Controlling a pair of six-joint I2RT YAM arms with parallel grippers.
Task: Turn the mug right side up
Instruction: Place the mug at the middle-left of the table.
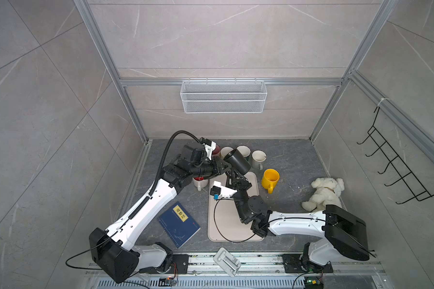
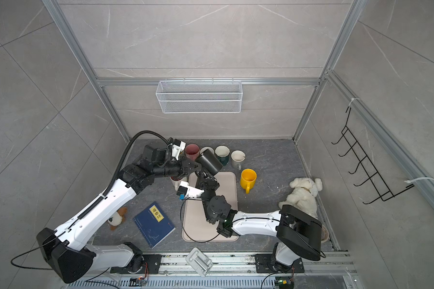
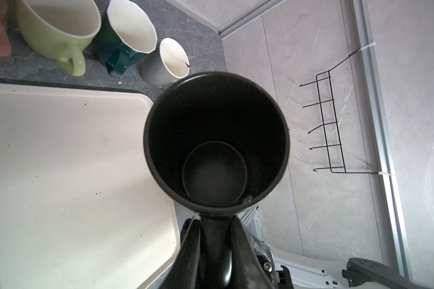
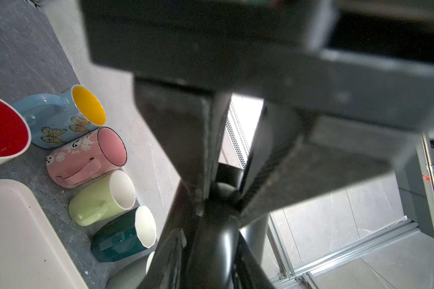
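In a top view the black mug [image 1: 237, 162] hangs mid-frame above the tray's [image 1: 226, 220] upper end. It is tilted, with its mouth toward the upper left. The left gripper [image 1: 226, 167] is clenched on its handle, while the right gripper [image 1: 233, 175] sits just beneath, its grip unclear.

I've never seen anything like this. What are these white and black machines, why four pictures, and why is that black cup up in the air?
They are two robot arms, each ending in a two-finger gripper. Two pictures look down from above; the other two come from cameras on the arms' wrists. On the dark table lie a beige tray, a yellow mug, a row of mugs, a blue book and a plush dog. The left gripper is shut on the black mug's handle, holding it tilted in the air. The right gripper sits just beneath it; whether it grips, I cannot tell.
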